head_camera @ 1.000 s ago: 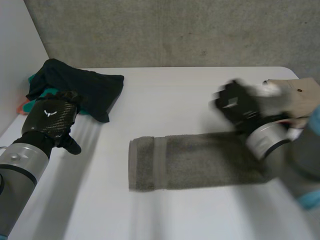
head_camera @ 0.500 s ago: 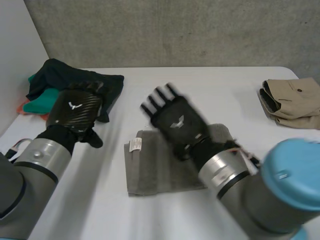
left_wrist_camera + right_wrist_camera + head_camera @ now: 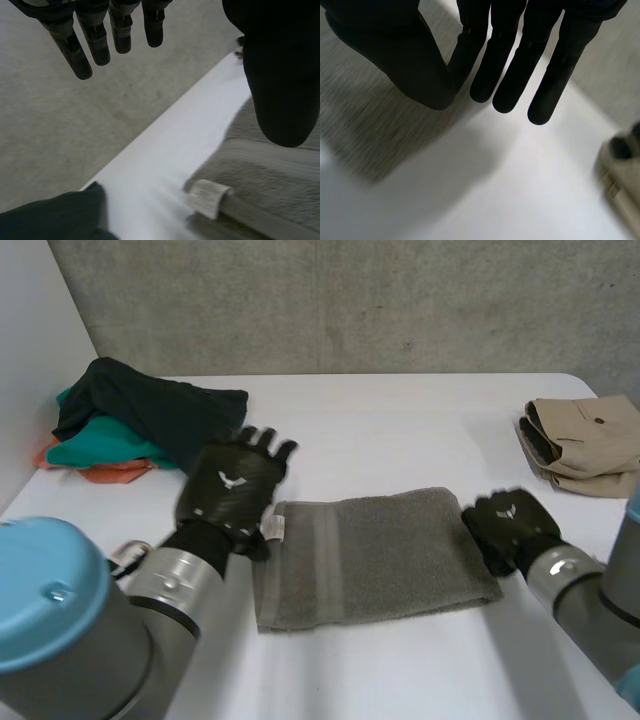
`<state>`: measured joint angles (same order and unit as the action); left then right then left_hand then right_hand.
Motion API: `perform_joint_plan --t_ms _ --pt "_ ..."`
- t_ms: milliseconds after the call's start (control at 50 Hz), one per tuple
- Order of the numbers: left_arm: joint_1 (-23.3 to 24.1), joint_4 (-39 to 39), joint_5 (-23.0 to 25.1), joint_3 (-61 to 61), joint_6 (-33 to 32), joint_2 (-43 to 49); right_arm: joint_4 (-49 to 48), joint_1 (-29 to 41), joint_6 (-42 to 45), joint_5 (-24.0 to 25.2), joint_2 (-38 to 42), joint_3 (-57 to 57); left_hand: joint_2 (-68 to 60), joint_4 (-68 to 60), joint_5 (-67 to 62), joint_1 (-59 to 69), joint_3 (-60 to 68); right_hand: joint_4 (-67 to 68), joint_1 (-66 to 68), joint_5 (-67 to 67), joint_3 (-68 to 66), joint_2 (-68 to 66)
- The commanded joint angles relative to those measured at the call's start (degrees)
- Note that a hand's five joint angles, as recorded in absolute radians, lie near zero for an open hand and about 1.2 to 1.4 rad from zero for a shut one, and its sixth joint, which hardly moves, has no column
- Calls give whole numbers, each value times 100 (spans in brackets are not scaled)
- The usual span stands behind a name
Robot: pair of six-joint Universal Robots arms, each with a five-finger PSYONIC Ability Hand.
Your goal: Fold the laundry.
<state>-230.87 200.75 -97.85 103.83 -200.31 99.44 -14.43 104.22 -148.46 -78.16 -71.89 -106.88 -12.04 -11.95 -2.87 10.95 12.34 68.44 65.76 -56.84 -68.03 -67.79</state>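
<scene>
Both wide open, the left robot hand (image 3: 232,490) and right robot hand (image 3: 510,528) should each pinch one grey towel (image 3: 385,555) end squarely

Towel (image 3: 380,555): grey-brown and plain, with a woven stripe band near one end. Small white label (image 3: 271,528).
Bench (image 3: 400,430): white.
Pile: black-navy garment (image 3: 160,405) over teal garment (image 3: 95,448) and orange garment (image 3: 100,472).
Folded trousers (image 3: 590,445): khaki, with a dark button (image 3: 600,421).
Left robot hand (image 3: 232,490) and right robot hand (image 3: 512,525): black, with a white emblem on each back.
Arm cap (image 3: 50,600): light blue.
Wall (image 3: 350,300): mottled grey.
</scene>
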Motion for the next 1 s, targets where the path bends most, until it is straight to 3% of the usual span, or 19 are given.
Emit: perform_joint_plan --t_ms 20,140,160,200,260,340,380,500,560,620,680,700,720,820,940,1000 --pt "-625 -54 90 252 97 -688 -902 1231 -131 -586 -501 431 204 195 287 -95 -234 1156 1424 -1316 -1197 -1221" --pt "-1188 -115 424 559 396 -1172 -1281 2207 -271 -297 -308 537 204 195 287 -95 -234 1156 1424 -1316 -1197 -1221" --pt "-1267 -150 512 638 492 -1233 -1220 2216 -341 -366 -238 528 204 195 287 -95 -234 -1244 -976 1084 1203 1179" --pt "-1311 -194 574 718 580 -1286 -1089 2120 -438 -524 -237 493 204 195 287 -95 -234 -4599 -4331 4439 4558 4534" --pt "-1320 -274 679 841 730 -1348 -693 1725 -789 -858 -273 405 204 195 287 -95 -234 -4868 -4600 4708 4827 4803" --pt "-1277 -309 793 894 827 -1330 36 1005 -1448 -649 -264 186 204 195 287 -95 -234 -4852 -4583 4691 4810 4786" --pt "-1242 -309 837 876 844 -1287 326 530 -1695 -210 -237 10 204 195 287 -95 -234 -4785 -4516 4624 4743 4719" --pt "-1092 -309 838 797 871 -1067 433 -462 -1616 871 -220 -499 204 195 287 -95 -234 -4549 -4280 4388 4507 4483" --pt "-987 -309 811 780 871 -962 275 -587 -1581 943 -97 -588 204 195 287 -95 -234 -4516 -4247 4355 4474 4450" --pt "-908 -300 794 753 862 -891 20 -649 -1555 881 114 -614 204 195 287 -95 -234 -3694 -3425 3533 3652 3628" --pt "-855 -291 785 736 862 -864 -217 -666 -1432 706 334 -588 204 195 287 -95 -234 -859 -590 698 817 793" --pt "-829 -291 759 736 845 -864 -313 -675 -1327 558 386 -562 204 195 287 -95 -234 1136 1404 -1296 -1177 -1201" --pt "-828 -291 750 736 844 -873 -375 -667 -1265 443 369 -562 204 195 287 -95 -234 1156 1424 -1316 -1197 -1221" --pt "-863 -300 715 762 844 -970 -929 -281 -765 -155 -105 -597 204 195 287 -95 -234 1156 1424 -1316 -1197 -1221" --pt "-969 -300 715 753 862 -1128 -1132 1230 316 -446 -562 -105 204 195 287 -95 -234 1156 1424 -1316 -1197 -1221" --pt "-986 -291 715 771 862 -1207 -1062 2082 703 -393 -318 202 204 195 287 -95 -234 1156 1424 -1316 -1197 -1221"
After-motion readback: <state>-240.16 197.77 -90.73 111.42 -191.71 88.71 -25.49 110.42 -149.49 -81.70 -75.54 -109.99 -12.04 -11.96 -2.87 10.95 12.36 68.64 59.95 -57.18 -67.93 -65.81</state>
